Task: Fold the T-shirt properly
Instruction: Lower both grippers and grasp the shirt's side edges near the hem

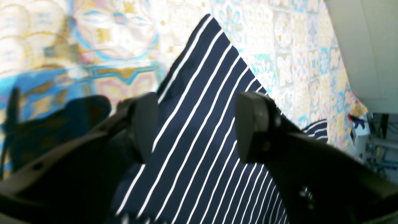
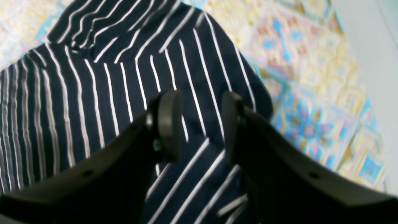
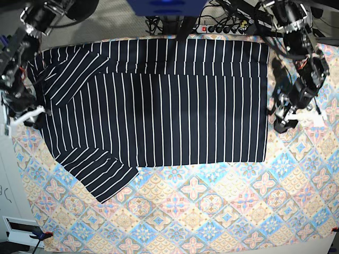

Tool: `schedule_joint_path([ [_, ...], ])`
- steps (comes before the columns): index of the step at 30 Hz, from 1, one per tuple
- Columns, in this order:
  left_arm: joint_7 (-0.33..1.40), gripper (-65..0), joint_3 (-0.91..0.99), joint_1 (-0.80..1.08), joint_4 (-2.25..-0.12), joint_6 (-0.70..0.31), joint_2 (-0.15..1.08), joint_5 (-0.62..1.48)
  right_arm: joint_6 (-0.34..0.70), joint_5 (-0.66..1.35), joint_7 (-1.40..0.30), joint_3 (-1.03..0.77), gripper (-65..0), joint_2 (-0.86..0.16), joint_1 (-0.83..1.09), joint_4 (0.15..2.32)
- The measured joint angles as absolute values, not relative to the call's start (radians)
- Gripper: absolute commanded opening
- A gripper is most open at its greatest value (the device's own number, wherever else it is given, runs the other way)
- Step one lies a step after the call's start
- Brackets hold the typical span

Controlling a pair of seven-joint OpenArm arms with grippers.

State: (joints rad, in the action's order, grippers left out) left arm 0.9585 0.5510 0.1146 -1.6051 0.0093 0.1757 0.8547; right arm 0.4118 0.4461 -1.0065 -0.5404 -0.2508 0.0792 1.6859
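The T-shirt (image 3: 175,111), dark navy with thin white stripes, lies spread on the tablecloth (image 3: 212,211), shoulders at the left and hem at the right. Its far sleeve is folded in over the body and its near sleeve (image 3: 100,177) sticks out toward the front. My left gripper (image 3: 280,123) hangs just past the hem's right edge. In the left wrist view it (image 1: 197,127) is open above a shirt corner (image 1: 199,77). My right gripper (image 3: 30,114) is at the shoulder edge. In the right wrist view it (image 2: 200,124) is open over striped cloth (image 2: 93,93).
A power strip (image 3: 228,27) and cables lie behind the table's far edge. A white surface (image 3: 8,201) borders the table at the left. A black clamp (image 3: 39,234) holds the cloth at the front left corner. Bare patterned tablecloth covers the front half.
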Motion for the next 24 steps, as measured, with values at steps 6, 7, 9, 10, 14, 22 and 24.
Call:
schedule_joint_path([
  [6,0.945,-27.0,0.496,-0.024,-1.521,0.006,0.184,0.714,0.416,0.313,-1.003,-0.392,-44.0,-0.251,0.01,1.645],
  [7,0.947,-27.0,0.485,-0.051,-1.497,0.006,0.179,0.693,0.414,0.302,-1.007,-0.381,-44.0,-0.249,-0.003,1.628],
  [9,0.954,-27.0,0.477,-0.096,-1.439,0.0,0.174,0.672,0.414,0.299,-1.006,-0.371,-44.0,-0.25,-0.022,1.598],
  [10,0.953,-27.0,0.477,-0.124,-1.404,0.001,0.172,0.653,0.414,0.3,-1.004,-0.367,-44.0,-0.25,-0.033,1.583],
  [14,0.945,-27.1,0.482,-0.204,-1.275,0.007,0.18,0.58,0.408,0.297,-1.002,-0.367,-44.0,-0.252,-0.052,1.541],
  [22,0.812,-27.1,0.461,-0.275,-1.084,0.008,0.175,0.478,0.408,0.295,-1.002,-0.371,-44.0,-0.25,-0.051,1.538],
  [24,0.784,-27.1,0.437,-0.278,-1.034,0.006,0.176,0.472,0.408,0.296,-1.003,-0.371,-44.0,-0.25,-0.049,1.538],
])
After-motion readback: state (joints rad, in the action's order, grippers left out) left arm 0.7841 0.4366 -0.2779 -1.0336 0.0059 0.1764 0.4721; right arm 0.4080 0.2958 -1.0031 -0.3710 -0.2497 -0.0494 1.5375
